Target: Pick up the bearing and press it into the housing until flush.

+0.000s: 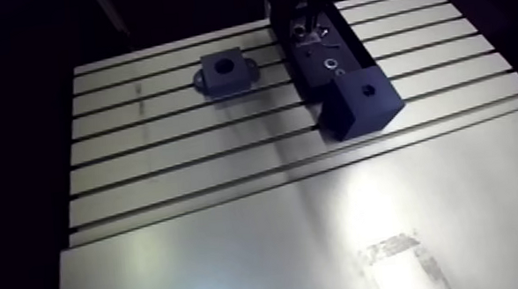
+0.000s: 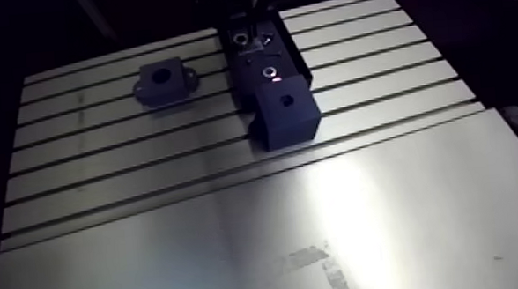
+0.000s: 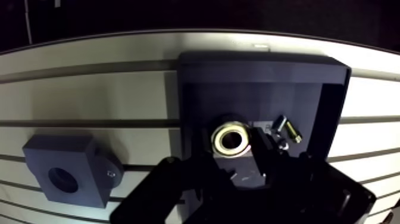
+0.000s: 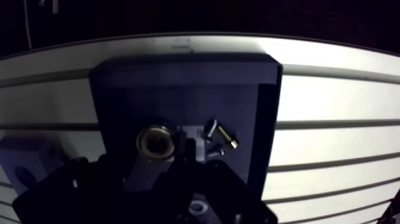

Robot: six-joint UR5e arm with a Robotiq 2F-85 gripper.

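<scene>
Parked low in the black tray (image 3: pixel 262 77) with the gripper (image 3: pixel 233 164) right at the bearing (image 3: pixel 231 138) beside loose screws (image 3: pixel 288 130), no telling whether clamped or slack, presumably lining up the grab before hauling over to the housing (image 3: pixel 62 177), well apart.

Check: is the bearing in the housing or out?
Out. The bearing lies in the tray; the hole in the housing beside it is empty.

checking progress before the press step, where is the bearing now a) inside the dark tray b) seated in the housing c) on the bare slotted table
a: the bearing sits inside the dark tray near loose screws, and the housing beside the tray shows an empty bore.
</scene>
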